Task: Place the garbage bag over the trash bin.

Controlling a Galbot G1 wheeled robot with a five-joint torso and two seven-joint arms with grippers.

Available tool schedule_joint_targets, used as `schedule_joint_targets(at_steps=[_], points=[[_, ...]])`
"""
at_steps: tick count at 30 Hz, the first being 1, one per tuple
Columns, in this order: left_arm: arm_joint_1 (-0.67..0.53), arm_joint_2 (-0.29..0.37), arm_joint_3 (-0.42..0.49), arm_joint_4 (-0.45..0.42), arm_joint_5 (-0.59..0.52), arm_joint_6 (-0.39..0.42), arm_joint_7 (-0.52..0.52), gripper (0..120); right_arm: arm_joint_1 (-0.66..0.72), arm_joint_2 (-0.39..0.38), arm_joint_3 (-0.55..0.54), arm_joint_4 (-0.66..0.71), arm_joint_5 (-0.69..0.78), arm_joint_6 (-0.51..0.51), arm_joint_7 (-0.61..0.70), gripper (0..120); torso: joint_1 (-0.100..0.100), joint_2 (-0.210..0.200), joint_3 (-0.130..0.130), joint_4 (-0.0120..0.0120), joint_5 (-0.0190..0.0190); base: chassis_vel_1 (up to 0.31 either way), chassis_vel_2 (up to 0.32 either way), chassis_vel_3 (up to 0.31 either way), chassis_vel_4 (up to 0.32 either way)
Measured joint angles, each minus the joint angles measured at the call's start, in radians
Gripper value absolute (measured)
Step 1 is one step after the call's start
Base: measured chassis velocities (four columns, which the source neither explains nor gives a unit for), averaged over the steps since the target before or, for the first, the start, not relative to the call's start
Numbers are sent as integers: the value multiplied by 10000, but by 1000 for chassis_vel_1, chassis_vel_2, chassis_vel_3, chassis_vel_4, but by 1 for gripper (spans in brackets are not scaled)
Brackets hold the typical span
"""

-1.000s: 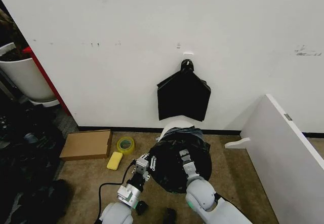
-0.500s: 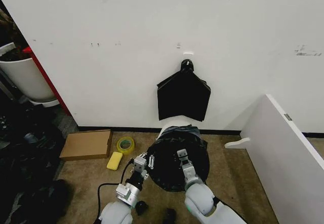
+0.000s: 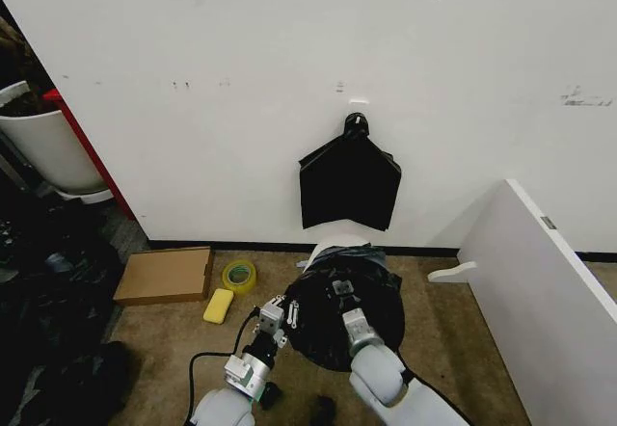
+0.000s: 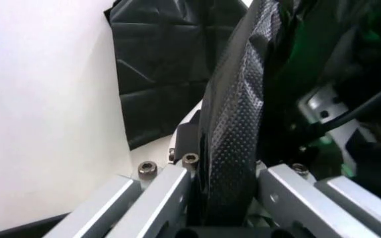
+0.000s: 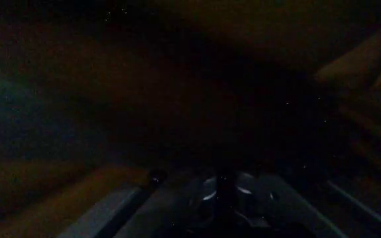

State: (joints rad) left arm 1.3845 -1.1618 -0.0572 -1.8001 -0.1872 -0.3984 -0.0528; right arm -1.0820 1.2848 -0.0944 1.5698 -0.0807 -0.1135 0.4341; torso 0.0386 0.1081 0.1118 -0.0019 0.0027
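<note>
While the garbage bag (image 3: 337,306) is lying draped over the trash bin (image 3: 328,245) on the carpeted floor (image 3: 453,349) against the white wall (image 3: 241,79), both arms are working at the bin. Only a cream strip of rim is showing at the wall side; the rest of the bin is sitting under glossy, crinkled black plastic. Left gripper (image 3: 274,314) is sitting at the bin's left edge, touching the bag, and in the left wrist view its fingers (image 4: 233,148) are clamping a dimpled black fold of the bag (image 4: 289,44) between them, closed narrow on the film. Right gripper (image 3: 341,289) is reaching down onto the top of the bag near the middle of the bin mouth, surrounded by black plastic; cannot tell how its fingers are standing, since the right wrist view is nearly all dark with only a hint of metal at the gripper base. Hanging on the wall right above the bin is a flat black diamond-shaped bundle (image 3: 349,183) with a knotted top, also showing in the left wrist view (image 4: 157,74). Left of the bin, on the floor, a yellow tape roll (image 3: 238,275), a yellow sponge (image 3: 219,306) and a flat cardboard box (image 3: 166,275) are lying near each other. A white panel (image 3: 540,281) is leaning at the right, and a larger off-white tub (image 3: 43,142) is standing at the far left.
</note>
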Motion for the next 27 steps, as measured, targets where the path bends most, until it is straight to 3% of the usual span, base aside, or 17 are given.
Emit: schedule_joint_targets(at_steps=[11, 20, 27], points=[[-223, -65, -213, 343, -300, 24, -81, 0, -348, -369, -143, 670, 584, -65, 50, 0, 0, 0, 0, 0, -1, 0, 0, 0, 0], [-678, -141, -431, 508, -1448, 612, -270, 0, -1205, -992, -166, 2216, 1379, 889, -1003, 0, 0, 0, 0, -1, -1, 0, 0, 0, 0], [-989, 108, -603, 143, -3975, 1901, -314, 0, -3152, -1647, 379, 4941, 2954, 1412, -2010, 0, 0, 0, -1, -2, 0, 0, 0, 0, 0]])
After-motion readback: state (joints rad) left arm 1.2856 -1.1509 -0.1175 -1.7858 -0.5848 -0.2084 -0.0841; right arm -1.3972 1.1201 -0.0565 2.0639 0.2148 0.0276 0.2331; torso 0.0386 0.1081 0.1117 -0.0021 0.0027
